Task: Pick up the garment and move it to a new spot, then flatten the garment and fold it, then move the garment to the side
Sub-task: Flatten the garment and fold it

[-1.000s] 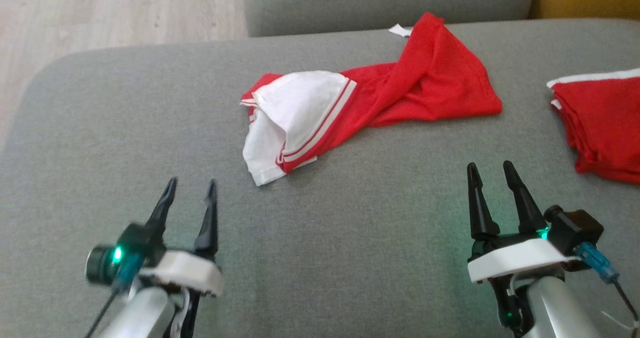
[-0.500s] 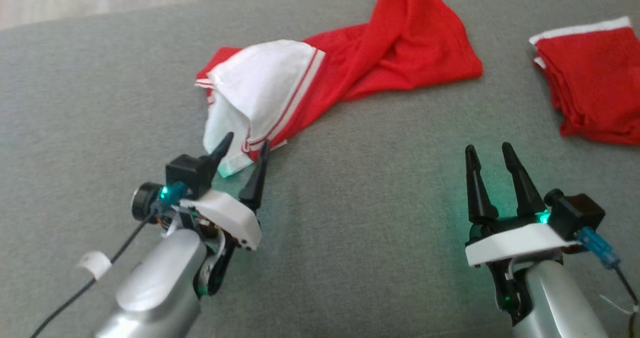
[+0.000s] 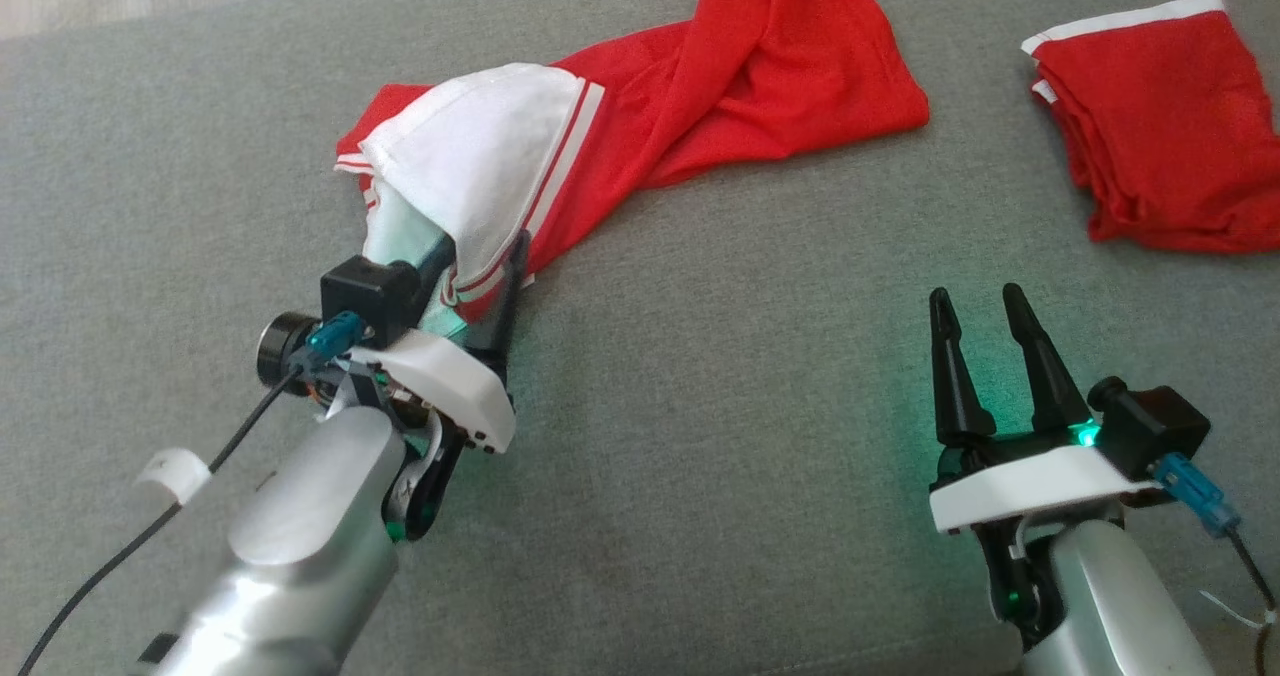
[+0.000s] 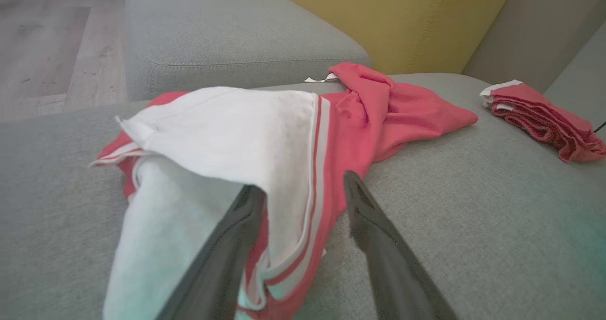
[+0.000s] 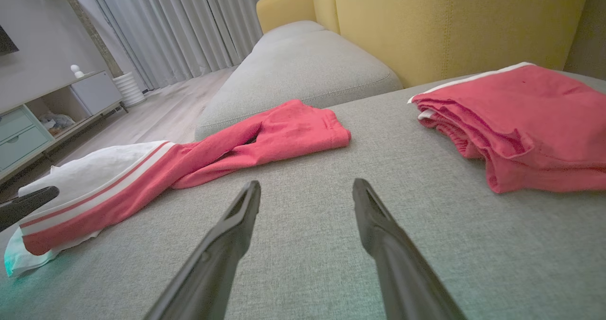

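Nearest, the left gripper (image 3: 482, 261) stands with its jaws apart astride the white near end of the crumpled red-and-white mesh garment (image 3: 720, 96) (one finger tucked under the fold), not yet clamped. The garment's long axis runs away to the far right across the grey fabric sofa cushion (image 3: 700, 406). The right gripper (image 3: 978, 301), open and empty, hangs well apart at near right. A folded red cloth pile (image 3: 1160, 146) lies far right, out of the way.
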{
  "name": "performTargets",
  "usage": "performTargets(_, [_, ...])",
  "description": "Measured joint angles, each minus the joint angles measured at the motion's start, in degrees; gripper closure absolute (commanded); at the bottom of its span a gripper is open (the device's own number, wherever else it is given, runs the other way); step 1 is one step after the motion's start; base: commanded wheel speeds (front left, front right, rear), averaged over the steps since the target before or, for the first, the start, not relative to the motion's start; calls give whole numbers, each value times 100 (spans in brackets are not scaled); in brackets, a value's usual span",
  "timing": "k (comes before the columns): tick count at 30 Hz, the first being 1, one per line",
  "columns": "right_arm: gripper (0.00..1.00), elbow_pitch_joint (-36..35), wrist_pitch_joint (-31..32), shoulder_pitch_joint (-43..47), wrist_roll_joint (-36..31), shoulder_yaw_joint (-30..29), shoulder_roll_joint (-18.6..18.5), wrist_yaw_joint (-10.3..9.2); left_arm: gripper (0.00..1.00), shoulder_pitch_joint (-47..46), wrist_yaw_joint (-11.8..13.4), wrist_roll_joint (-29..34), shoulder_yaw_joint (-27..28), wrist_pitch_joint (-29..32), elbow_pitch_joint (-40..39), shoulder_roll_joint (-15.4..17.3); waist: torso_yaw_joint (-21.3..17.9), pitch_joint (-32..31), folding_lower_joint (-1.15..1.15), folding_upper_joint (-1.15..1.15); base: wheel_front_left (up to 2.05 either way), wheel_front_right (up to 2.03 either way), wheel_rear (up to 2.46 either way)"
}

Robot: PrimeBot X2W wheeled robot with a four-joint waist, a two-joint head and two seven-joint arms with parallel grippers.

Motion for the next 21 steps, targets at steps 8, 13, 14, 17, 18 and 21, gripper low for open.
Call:
performTargets(8, [0, 7, 0, -4, 68, 49, 0, 0, 100, -289, -299, 75, -36, -94, -98, 98, -118, -45, 0, 0, 0, 0, 0])
performTargets(13, [0, 9, 0, -55, 141, 181, 0, 0, 100, -1118, -459, 209, 26, 140, -331, 521, -237, -15, -1, 0, 0, 0, 0])
performTargets(14, [0, 9, 0, -94, 155, 202, 0, 0, 100, -1357, -498, 219, 65, 237, -352, 620, -265, 6, -1, 0, 0, 0, 0])
performTargets(17, [0, 2, 0, -217, 208, 259, 0, 1, 100, -2079, -553, 190, 271, 504, -323, 884, -354, 103, 0, 0, 0, 0, 0])
performTargets(18, [0, -1, 0, -249, 234, 282, 0, 0, 100, -2304, -588, 188, 357, 592, -255, 959, -386, 142, 0, 0, 0, 0, 0])
performTargets(21, [0, -21, 0, -300, 304, 364, 0, 1, 100, -2880, -603, 193, 512, 822, 77, 1193, -477, 285, 0, 0, 0, 0, 0])
